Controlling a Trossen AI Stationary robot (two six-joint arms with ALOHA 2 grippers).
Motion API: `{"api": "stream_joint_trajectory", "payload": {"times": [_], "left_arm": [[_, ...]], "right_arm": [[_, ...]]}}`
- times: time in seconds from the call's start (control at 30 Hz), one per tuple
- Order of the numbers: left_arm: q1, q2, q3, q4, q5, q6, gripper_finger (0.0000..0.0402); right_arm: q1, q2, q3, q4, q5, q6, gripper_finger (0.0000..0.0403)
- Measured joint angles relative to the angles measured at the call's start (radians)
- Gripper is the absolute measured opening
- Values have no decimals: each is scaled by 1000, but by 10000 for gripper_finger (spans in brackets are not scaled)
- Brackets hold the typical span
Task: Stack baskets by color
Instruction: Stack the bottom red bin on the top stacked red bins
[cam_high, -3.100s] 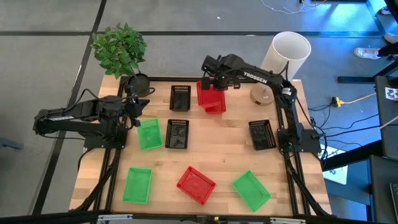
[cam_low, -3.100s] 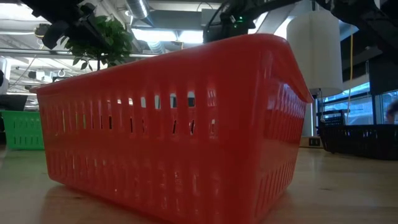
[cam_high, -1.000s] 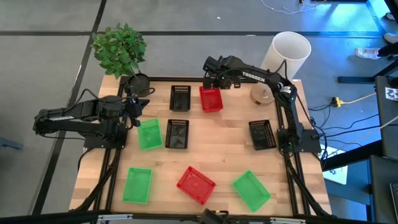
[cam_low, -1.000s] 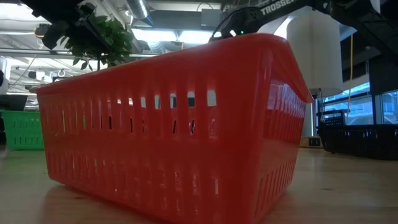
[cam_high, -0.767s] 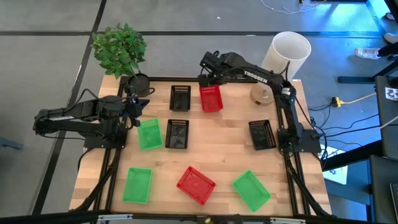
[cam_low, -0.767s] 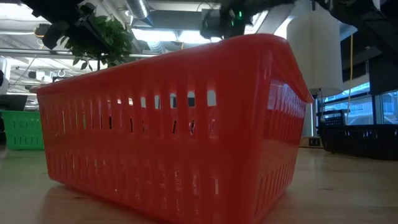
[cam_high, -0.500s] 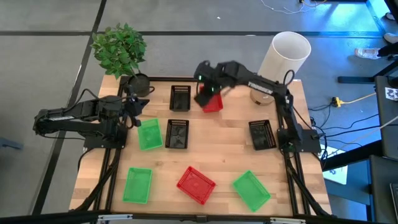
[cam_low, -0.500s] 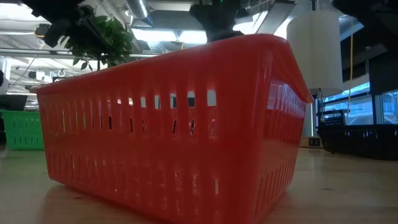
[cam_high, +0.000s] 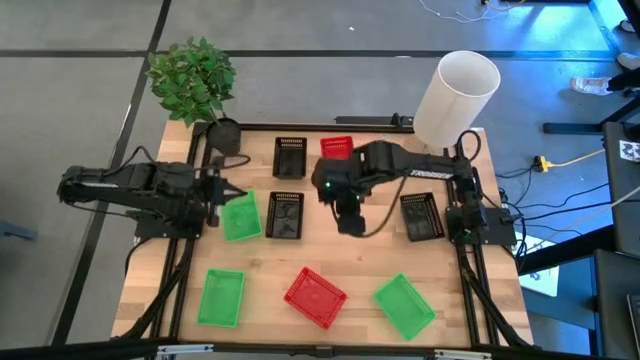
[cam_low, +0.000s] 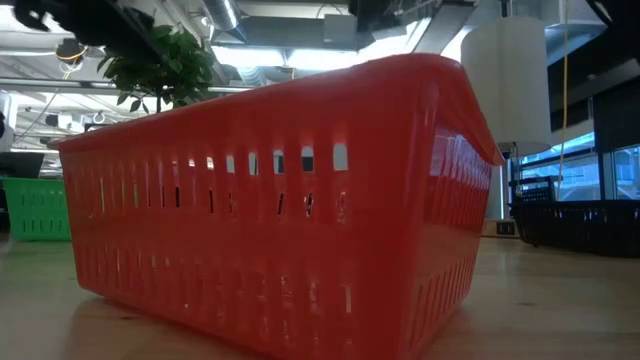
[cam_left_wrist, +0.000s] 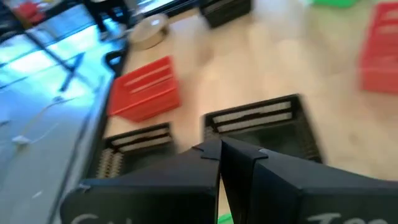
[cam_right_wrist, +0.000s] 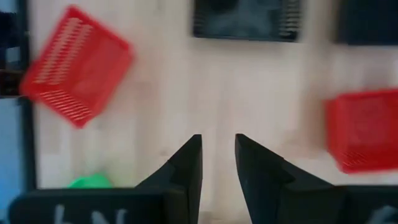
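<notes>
Count in the high view: two red baskets, three green, three black.

Nearest row, along the lower edge of the table (cam_high: 330, 240): a green basket (cam_high: 221, 297) at lower left, long axis running top to bottom of the frame; a red basket (cam_high: 315, 296) at lower centre, turned diagonally; a second green basket (cam_high: 404, 306) at lower right, also diagonal.

Middle row: a third green basket (cam_high: 240, 216) left of centre, just beside a black basket (cam_high: 285, 215); another black basket (cam_high: 421, 216) right of centre. All three have their long axes roughly top to bottom.

Far row: a black basket (cam_high: 290, 156) and, to its right, a red basket (cam_high: 336, 148) at the table's upper edge.

The left gripper (cam_high: 216, 187) hangs high over the table near the middle green basket, jaws together, empty. The right gripper (cam_high: 347, 222) hovers over bare wood at frame centre, jaws apart, holding nothing.

The surface is a pale wooden tabletop in a black frame. On it, near the far edge, stand a potted plant (cam_high: 192, 78) at upper left and a white lampshade (cam_high: 457, 92) at upper right, with grey flooring beyond.
</notes>
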Motion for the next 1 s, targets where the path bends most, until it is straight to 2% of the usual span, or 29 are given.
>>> {"api": "stream_joint_trajectory", "payload": {"times": [0.2,0.4,0.63,0.9,1.0], "left_arm": [[-142,30,38,-60,71,-96,0],[-275,161,225,-278,66,-204,0],[-364,320,384,-452,61,-362,0],[-446,386,401,-498,61,-447,0],[-472,391,401,-498,60,-467,0]], "right_arm": [[70,0,0,15,-39,63,94],[151,-1,-8,78,-41,267,94],[220,4,-10,151,-41,534,94],[275,54,-10,142,6,635,94],[278,93,-10,146,6,722,94]]}}
